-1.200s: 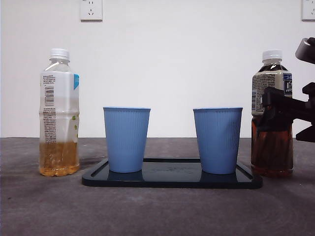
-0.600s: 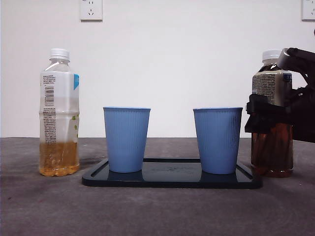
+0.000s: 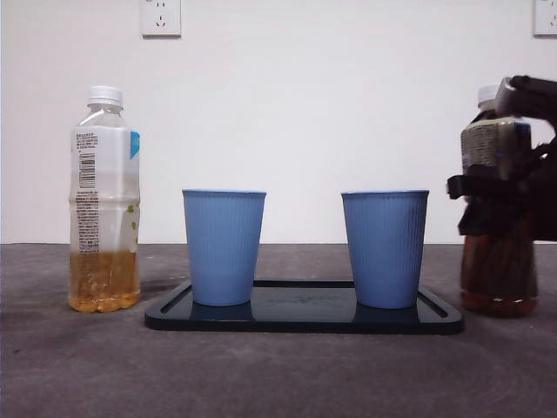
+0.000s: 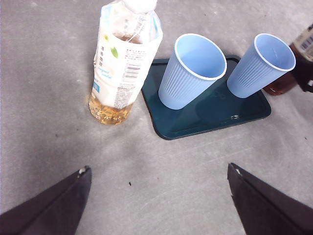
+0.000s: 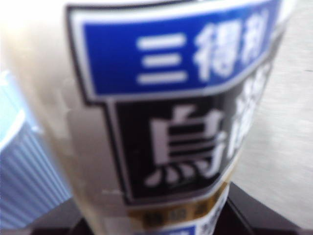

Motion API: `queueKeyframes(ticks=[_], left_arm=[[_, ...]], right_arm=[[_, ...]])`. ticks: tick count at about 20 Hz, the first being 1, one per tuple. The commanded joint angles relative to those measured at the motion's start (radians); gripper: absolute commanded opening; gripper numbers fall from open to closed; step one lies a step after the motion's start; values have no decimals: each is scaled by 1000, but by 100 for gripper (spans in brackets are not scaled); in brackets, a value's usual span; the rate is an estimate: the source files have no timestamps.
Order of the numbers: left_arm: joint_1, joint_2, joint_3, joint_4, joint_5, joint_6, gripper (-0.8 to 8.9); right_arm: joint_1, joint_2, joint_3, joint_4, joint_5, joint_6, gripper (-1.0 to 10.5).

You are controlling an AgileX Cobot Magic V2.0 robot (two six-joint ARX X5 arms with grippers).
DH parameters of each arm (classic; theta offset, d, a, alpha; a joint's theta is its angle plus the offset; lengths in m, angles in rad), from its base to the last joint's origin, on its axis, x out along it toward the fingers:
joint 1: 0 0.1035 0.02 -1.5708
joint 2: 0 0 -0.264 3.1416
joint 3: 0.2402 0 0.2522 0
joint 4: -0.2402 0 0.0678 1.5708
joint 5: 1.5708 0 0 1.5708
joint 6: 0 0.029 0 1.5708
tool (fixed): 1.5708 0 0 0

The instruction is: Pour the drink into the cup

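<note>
A dark tea bottle [image 3: 498,261] with a white cap stands on the table just right of the tray. My right gripper [image 3: 496,196] comes in from the right edge and is shut on it at label height. In the right wrist view the bottle's label [image 5: 166,112] fills the picture, blurred. Two blue cups stand upright and empty on the tray, the left cup [image 3: 224,248] and the right cup [image 3: 385,248], which is nearest the held bottle. My left gripper [image 4: 159,171] hangs open above bare table, short of the other bottle.
A clear bottle [image 3: 104,200] with pale amber drink at its bottom stands left of the dark tray [image 3: 305,320]. A white wall with sockets closes off the back. The grey table runs in front of the tray.
My right gripper has closed in around the dark tea bottle, and the bottle has shifted a little to the right with it. Cups, tray and pale bottle are unmoved.
</note>
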Motion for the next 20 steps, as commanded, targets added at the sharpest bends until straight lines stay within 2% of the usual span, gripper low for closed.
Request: queueKeyframes(ticks=[1,5,10,13,16,20], left_arm=[[-3,4,22,9,7,17,445],[-3,3,22,11,7,20,445],[-3,3,22,11,7,20,445],[-10,3,22,12,7,21,445],[-26,3,22,12,7,21,445],[-48,3,22,13,7,24,445]], right_arm=[[3,-119,57,-135,39,-68,149],[5,-281,267,-641,142,-240,149],[13,-305,530,-1067,219,-528,109],[41,-298,589,-1180,330,-712,109],[89,-268,614,-1215,471,-871,109],[143,-219,630,-1220,602,-1032,109]])
